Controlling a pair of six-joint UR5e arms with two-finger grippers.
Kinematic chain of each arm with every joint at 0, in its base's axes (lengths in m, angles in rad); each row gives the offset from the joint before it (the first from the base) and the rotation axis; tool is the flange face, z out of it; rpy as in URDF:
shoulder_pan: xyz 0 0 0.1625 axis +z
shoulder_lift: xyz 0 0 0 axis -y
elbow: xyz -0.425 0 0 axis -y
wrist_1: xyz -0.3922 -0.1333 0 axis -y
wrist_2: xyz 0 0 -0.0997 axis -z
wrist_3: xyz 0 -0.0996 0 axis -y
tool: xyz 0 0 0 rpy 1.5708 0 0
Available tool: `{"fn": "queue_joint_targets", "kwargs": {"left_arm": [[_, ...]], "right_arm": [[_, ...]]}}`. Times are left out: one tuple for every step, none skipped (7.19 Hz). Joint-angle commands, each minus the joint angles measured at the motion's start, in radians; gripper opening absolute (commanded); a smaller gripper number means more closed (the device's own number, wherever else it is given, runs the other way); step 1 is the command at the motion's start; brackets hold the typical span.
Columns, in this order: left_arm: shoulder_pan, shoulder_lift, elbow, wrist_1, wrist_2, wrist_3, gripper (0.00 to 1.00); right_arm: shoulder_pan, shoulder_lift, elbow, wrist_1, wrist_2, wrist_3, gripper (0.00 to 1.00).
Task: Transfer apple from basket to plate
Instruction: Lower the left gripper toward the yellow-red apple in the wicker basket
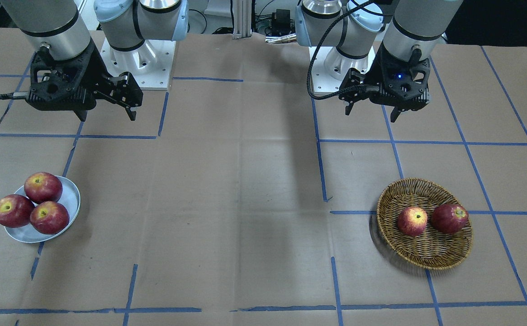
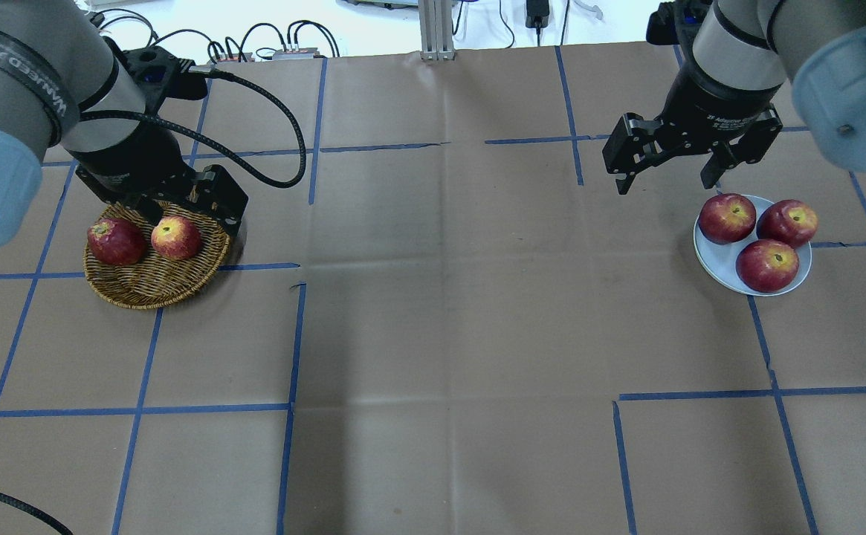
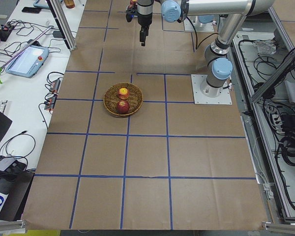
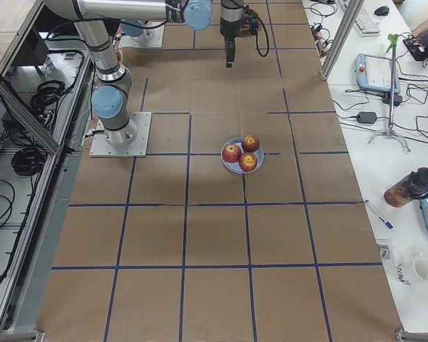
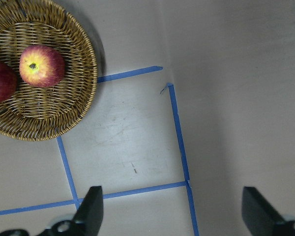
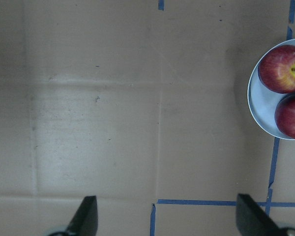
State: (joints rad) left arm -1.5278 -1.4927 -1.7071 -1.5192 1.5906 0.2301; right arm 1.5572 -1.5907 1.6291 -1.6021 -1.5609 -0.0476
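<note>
Paper-covered bench (image 1: 245, 203) is carrying the basket (image 1: 426, 262), where the apple (image 1: 411, 221) is lying beside a darker apple (image 1: 449, 218), well apart from the plate (image 1: 71, 194). The left claw (image 1: 371, 113) and right claw (image 1: 107, 115) are hanging spread apart, empty.

The table (image 1: 245, 190) is covered in plain brown paper, which is crossed by a grid of blue tape lines. The basket (image 1: 426, 257) is woven in brown and tan strands. The apple (image 1: 412, 221) is coloured a lighter red, streaked with yellow-orange, and a yellow patch is spread round its stem hollow. The darker apple (image 1: 449, 218) is an even deep red. The plate (image 1: 72, 195) is plain pale grey-white with a faint blue cast. The three apples (image 1: 43, 187) on the plate are dark red, each marked with yellow at the stem. The left gripper (image 1: 371, 113) and the right gripper (image 1: 107, 115) are black. The left arm (image 1: 410, 29) and the right arm (image 1: 53, 25) are finished in silver-grey, with pale blue joint caps.
</note>
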Motion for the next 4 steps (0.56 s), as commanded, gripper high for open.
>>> {"fn": "queue_joint_targets", "kwargs": {"left_arm": [[0.001,-0.001,0.0,-0.001,0.0,0.005,0.99],[0.0,-0.001,0.007,0.001,-0.001,0.011,0.99],[0.0,-0.001,0.006,0.001,-0.003,0.003,0.99],[-0.002,0.006,0.02,0.004,-0.018,-0.001,0.99]], "right_arm": [[0.001,0.0,0.0,0.001,-0.002,0.0,1.0],[0.0,-0.002,0.0,0.002,-0.002,0.0,1.0],[0.0,0.0,0.0,0.001,-0.002,0.0,1.0],[0.0,0.0,-0.002,0.001,-0.001,0.0,1.0]]}}
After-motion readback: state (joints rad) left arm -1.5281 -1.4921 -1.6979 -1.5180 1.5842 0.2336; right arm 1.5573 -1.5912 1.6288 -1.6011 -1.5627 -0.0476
